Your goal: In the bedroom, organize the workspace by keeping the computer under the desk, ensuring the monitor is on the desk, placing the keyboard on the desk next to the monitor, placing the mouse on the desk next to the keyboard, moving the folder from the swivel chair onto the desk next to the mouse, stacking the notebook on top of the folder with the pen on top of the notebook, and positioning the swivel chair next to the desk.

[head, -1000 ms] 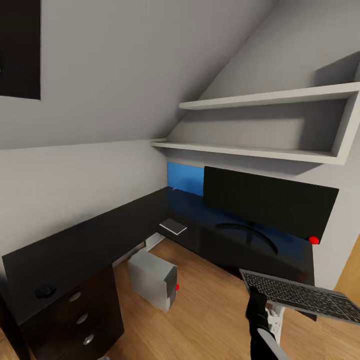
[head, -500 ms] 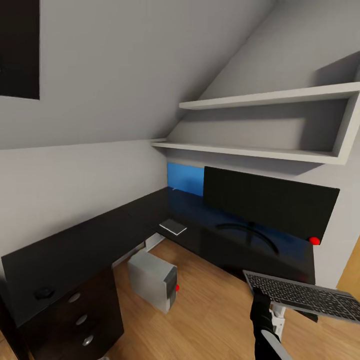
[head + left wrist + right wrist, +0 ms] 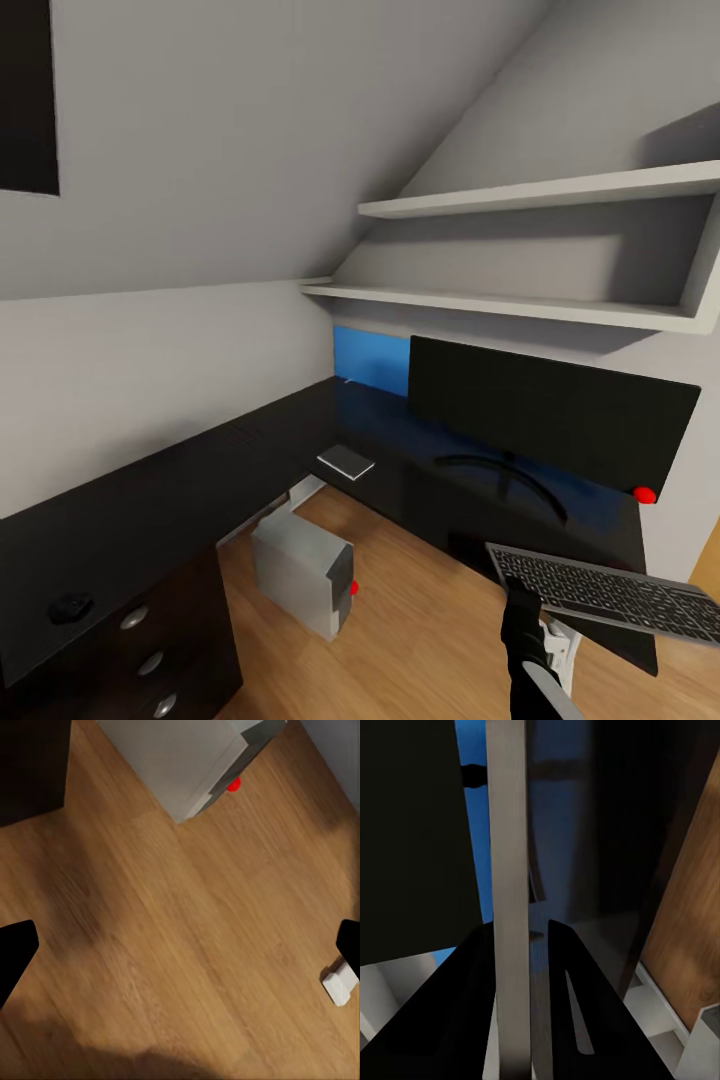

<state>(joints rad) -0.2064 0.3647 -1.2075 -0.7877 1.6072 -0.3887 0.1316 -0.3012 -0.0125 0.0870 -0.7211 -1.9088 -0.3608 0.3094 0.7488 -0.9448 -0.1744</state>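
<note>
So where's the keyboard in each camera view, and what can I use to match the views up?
Head view: keyboard low at right, tilted, right gripper clamping its near left corner.
Right wrist view: keyboard edge-on, a grey strip running up between the gripper's fingers.
Left wrist view: the computer and wood floor.
Shared landmarks: the desk's blue back panel links head and right wrist; the computer links head and left wrist.

We see the monitor [image 3: 552, 428] standing on the desk [image 3: 180, 480] below the wall shelves [image 3: 520, 300]. The notebook [image 3: 346, 462] lies left of it at the desk's inner corner, the mouse [image 3: 70, 606] far left, the computer [image 3: 303, 572] underneath, on the floor [image 3: 420, 620]. The keyboard [image 3: 605, 596] hangs before the desk's right end.
</note>
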